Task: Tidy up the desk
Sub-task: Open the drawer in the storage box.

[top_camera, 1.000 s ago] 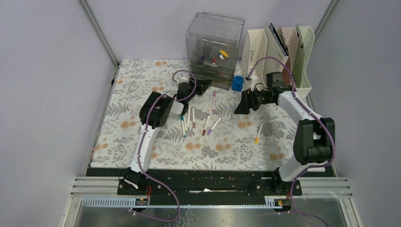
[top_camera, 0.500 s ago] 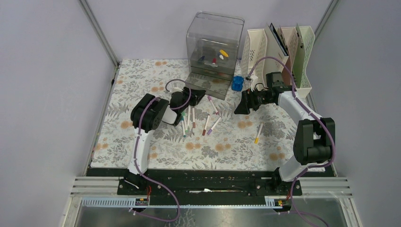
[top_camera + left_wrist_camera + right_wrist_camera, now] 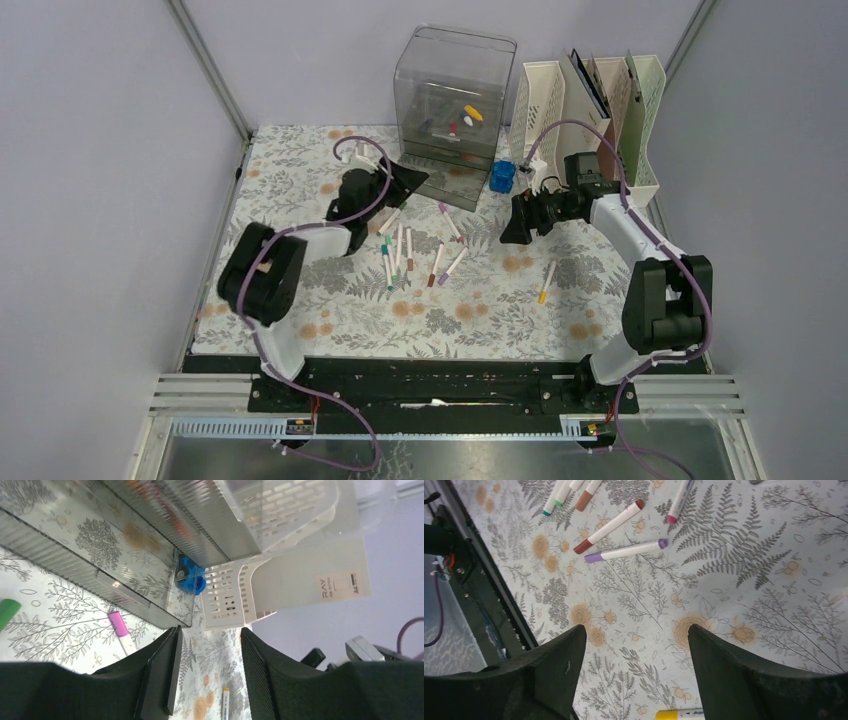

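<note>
The desk [image 3: 480, 310] lies under both my claws. My left claw [image 3: 209, 637] is apart and empty, at the open mouth of the clear bin [image 3: 455, 95]. The loose markers [image 3: 408, 252] lie just toward my bases from it, their long axes mostly near-to-far. I judge the left arm is nearer. My right claw [image 3: 636, 635] hangs wide and empty beside them. There is free cloth all around, and the bin wall, the blue block and the white file holder are close.

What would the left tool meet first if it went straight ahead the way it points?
Probably the low front tray of the clear bin, at its near corner, just ahead of the left tool. Depth is unclear; it might slip past toward the white file holder.
</note>
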You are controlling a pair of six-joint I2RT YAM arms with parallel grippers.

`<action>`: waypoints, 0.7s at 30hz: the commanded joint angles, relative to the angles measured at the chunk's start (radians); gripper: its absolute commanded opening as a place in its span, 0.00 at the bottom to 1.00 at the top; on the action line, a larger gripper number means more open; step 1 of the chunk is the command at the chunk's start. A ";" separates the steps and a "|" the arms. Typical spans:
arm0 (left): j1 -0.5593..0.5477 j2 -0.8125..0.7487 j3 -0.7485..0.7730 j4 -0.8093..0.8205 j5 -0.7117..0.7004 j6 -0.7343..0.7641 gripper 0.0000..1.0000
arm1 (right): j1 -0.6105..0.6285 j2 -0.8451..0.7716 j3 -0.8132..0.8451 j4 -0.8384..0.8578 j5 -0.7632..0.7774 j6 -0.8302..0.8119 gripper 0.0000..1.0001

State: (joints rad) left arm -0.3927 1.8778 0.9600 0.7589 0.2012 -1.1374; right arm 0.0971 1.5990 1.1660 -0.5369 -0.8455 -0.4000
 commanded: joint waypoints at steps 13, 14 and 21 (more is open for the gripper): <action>0.012 -0.778 -0.276 -0.627 -0.490 0.527 0.99 | 0.003 -0.209 -0.166 0.007 0.375 0.019 0.79; 0.015 -0.810 -0.302 -0.635 -0.514 0.507 0.99 | 0.004 -0.218 -0.185 0.007 0.375 0.019 0.79; 0.028 -0.980 -0.459 -0.637 -0.424 0.432 0.99 | 0.006 -0.240 -0.295 0.007 0.375 0.019 0.79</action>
State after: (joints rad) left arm -0.3679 0.9535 0.5518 0.1341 -0.2432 -0.6796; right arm 0.0982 1.3758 0.8997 -0.5297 -0.4866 -0.3878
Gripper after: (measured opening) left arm 0.986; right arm 0.793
